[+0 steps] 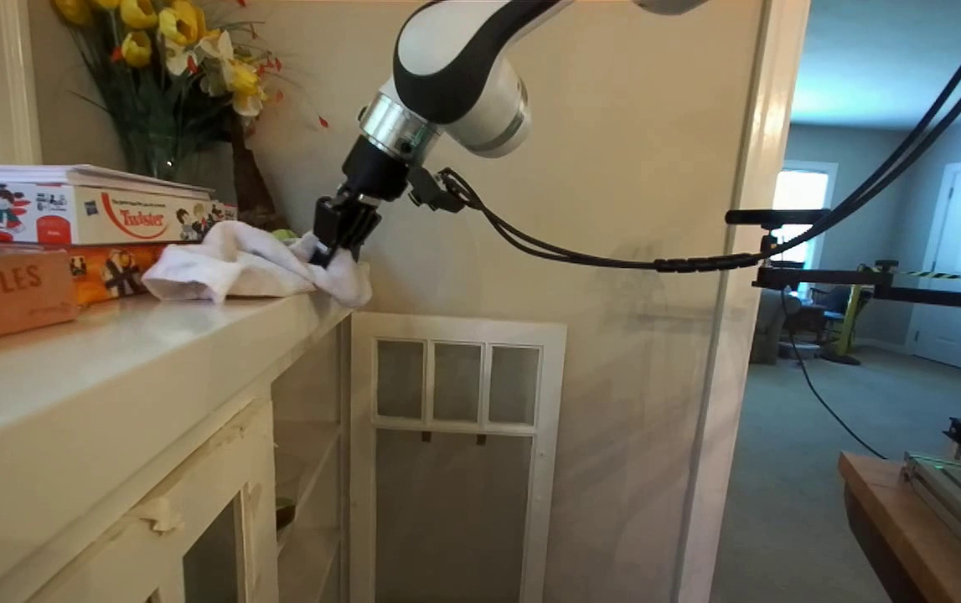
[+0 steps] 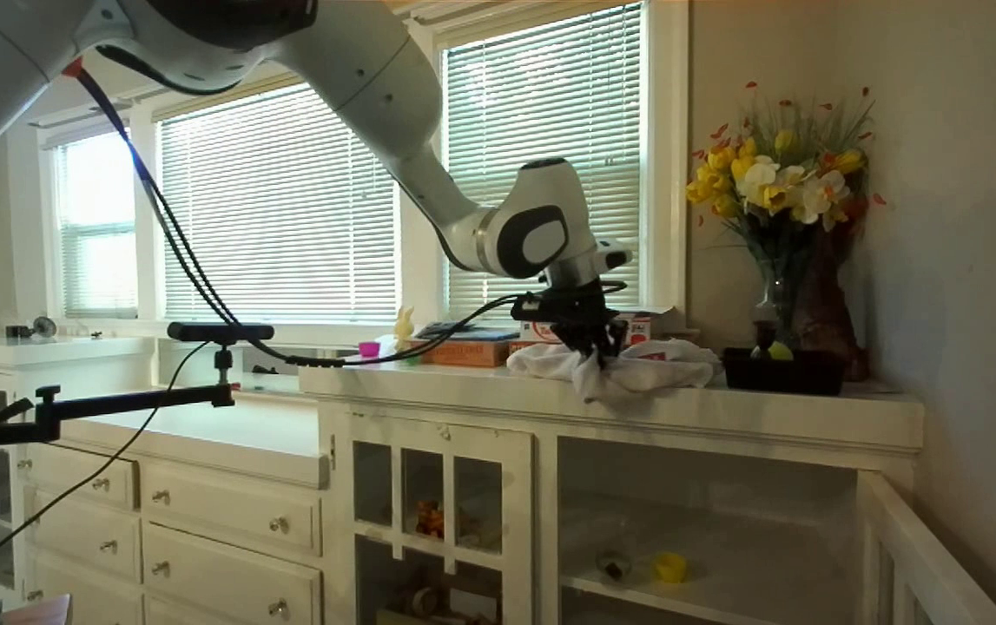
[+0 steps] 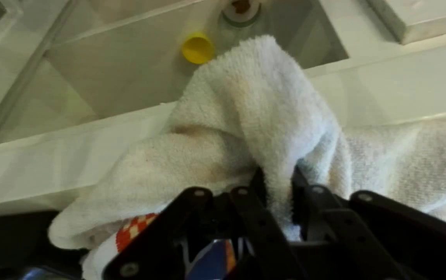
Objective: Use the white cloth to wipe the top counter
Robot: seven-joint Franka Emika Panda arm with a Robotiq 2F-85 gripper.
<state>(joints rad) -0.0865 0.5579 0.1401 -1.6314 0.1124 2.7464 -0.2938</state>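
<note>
Cloth (image 1: 233, 258), white and rumpled, lies on the bench (image 1: 128, 347) — part of it drooping over the front edge. The hand (image 3: 279, 190) is clamped on a fold of it, as the wrist view shows. In an exterior view a black tray (image 2: 782, 375) sits just beside the cloth, with yellow and white flowers (image 2: 767, 187) rising behind the tray. A Twister box (image 1: 145, 219) rests on an orange box (image 1: 116, 272) — and a yellow cup (image 3: 198, 48) sits on a shelf (image 3: 137, 76) below.

One gripper (image 3: 279, 184), one white cloth (image 1: 239, 261) — and, in an exterior view, three windows (image 2: 276, 204).
</note>
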